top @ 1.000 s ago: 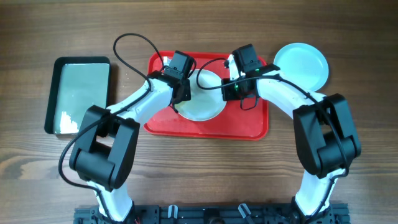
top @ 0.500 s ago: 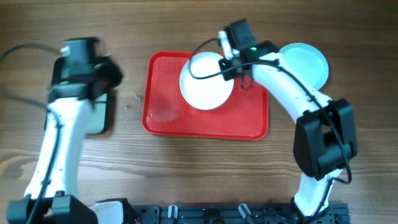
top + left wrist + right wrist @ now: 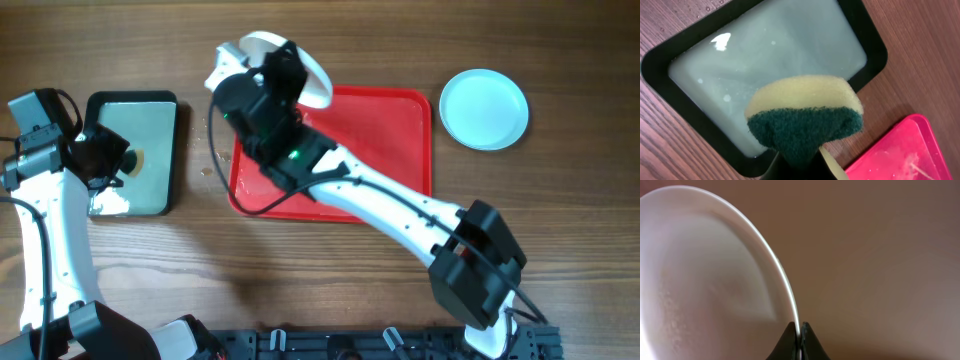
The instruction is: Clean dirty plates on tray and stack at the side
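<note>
My right gripper (image 3: 285, 75) is shut on the rim of the white plate (image 3: 262, 52) and holds it tilted in the air above the tray's far left corner; the right wrist view shows the plate's rim (image 3: 765, 250) pinched between the fingers (image 3: 799, 328). The red tray (image 3: 390, 140) lies mid-table with no plate on it. An aqua-blue plate (image 3: 484, 108) sits on the table right of the tray. My left gripper (image 3: 110, 160) is shut on a yellow-and-green sponge (image 3: 805, 117) above the dark water tray (image 3: 705, 55).
The dark narrow tray (image 3: 130, 150) with cloudy water lies at the left. Small crumbs and droplets (image 3: 212, 165) lie on the wood between it and the red tray. A corner of the red tray (image 3: 910, 155) shows in the left wrist view.
The right arm has swung the white plate from the tray's far middle to above its far left corner, lifted and tilted. The left arm with the sponge has shifted over the water tray.
</note>
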Available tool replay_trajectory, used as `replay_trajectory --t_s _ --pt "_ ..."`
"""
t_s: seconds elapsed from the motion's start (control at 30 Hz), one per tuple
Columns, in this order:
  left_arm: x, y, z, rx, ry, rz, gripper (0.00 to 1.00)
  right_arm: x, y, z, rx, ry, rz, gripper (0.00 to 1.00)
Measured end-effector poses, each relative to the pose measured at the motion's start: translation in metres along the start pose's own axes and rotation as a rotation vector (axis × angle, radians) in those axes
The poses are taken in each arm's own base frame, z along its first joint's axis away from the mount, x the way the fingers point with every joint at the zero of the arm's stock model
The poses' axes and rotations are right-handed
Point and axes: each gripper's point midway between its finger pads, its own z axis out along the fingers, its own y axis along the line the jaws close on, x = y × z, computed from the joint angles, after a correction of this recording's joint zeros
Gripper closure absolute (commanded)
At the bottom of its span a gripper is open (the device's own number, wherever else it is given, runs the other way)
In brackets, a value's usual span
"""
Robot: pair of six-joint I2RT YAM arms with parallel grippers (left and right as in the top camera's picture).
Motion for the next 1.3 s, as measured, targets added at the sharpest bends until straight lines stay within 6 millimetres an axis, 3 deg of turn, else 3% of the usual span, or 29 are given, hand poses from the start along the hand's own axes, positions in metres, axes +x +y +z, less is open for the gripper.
replay_trajectory --t_s 0.13,0.37,0.47,0.53,0.7,0.77,0.87,1.03,1.1,1.2,1.3 --pt "0.000 0.000 0.000 0.003 0.002 0.000 0.96 -0.008 -0.003 -0.014 0.023 -0.002 -0.078 0.96" --pt "0.002 0.001 0.002 0.000 0.007 0.000 0.96 0.010 -0.005 -0.001 0.028 0.061 -0.017 0.96" --pt "0.002 0.001 0.002 0.001 0.005 0.000 0.96 0.034 0.015 0.013 -0.052 0.112 0.014 0.96" --pt "0.002 0.000 0.002 0.003 0.005 0.000 0.96 0.060 0.042 0.025 -0.187 0.148 0.041 0.96" --pt "0.002 0.000 0.002 0.004 0.007 0.000 0.96 0.136 0.095 0.066 -0.560 0.325 0.470 0.96" --pt "0.002 0.000 0.002 0.004 0.006 0.000 0.96 0.151 0.102 0.076 -0.667 0.360 0.618 0.96" --pt "0.002 0.000 0.002 0.005 0.006 0.000 0.96 0.157 0.109 0.079 -0.833 0.357 0.776 0.96" --pt "0.002 0.000 0.002 0.005 0.006 0.000 0.96 0.143 0.093 0.066 -1.104 0.240 0.983 0.96" --pt "0.002 0.000 0.002 0.005 0.006 0.000 0.96 0.143 0.086 0.064 -1.136 0.211 1.000 0.96" --pt "0.002 0.000 0.002 0.005 0.005 0.000 0.96 0.156 0.082 0.061 -1.107 0.242 0.950 0.96" --pt "0.001 0.000 0.002 0.006 0.004 0.000 0.96 0.162 0.076 0.059 -0.917 0.284 0.745 0.96"
